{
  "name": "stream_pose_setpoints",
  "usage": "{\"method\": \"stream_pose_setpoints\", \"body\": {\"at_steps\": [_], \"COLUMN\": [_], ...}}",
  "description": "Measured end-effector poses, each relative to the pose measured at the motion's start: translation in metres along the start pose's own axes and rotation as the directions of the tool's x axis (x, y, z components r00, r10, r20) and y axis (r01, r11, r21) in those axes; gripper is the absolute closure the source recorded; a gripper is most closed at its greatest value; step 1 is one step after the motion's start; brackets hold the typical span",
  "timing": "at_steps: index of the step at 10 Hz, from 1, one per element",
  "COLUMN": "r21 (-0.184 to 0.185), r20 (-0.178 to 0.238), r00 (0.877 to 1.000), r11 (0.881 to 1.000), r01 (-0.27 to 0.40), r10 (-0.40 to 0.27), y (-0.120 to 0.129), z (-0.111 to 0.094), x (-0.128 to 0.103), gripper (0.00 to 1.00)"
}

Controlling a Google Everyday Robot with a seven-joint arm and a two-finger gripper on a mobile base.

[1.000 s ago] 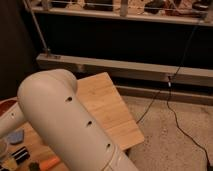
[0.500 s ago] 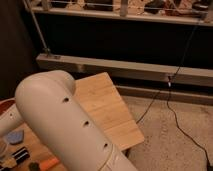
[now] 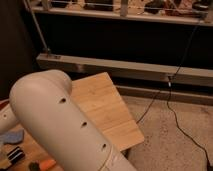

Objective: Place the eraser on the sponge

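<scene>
Far left, bottom corner: sponge point(image 3: 11, 136) lay flat on the wooden table point(image 3: 107, 107). The eraser point(image 3: 15, 154) sat just beside it on the cam-near side, on the tabletop, not on the sponge; contact btwn them couldn't be told. Right of the eraser, an orange carrot point(image 3: 47, 164) at the bottom edge. The big white arm point(image 3: 65, 127) filled the lower left w/ its bulk and blocked the view. Gripper not in view, so its grip state & position relative to the eraser couldn't be told. Far right, a black cable point(image 3: 172, 107) ran across the speckled floor point(image 3: 170, 142).
</scene>
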Motion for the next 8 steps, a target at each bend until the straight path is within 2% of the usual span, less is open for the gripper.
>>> {"method": "stream_pose_setpoints", "body": {"at_steps": [2,3,5,8], "r21": [0.023,0.035,0.05,0.066], "r20": [-0.022,-0.042,-0.05,0.011], "r00": [0.999,0.997,0.989,0.967], "r11": [0.999,0.997,0.99,0.965], "r01": [-0.025,-0.064,-0.136,-0.255], "r10": [0.025,0.065,0.138,0.255], "y": [-0.013,-0.022,-0.035,-0.062], "z": [-0.011,-0.015,-0.017,-0.027], "x": [0.005,0.013,0.023,0.024], "gripper": [1.0,1.0,1.0,1.0]}}
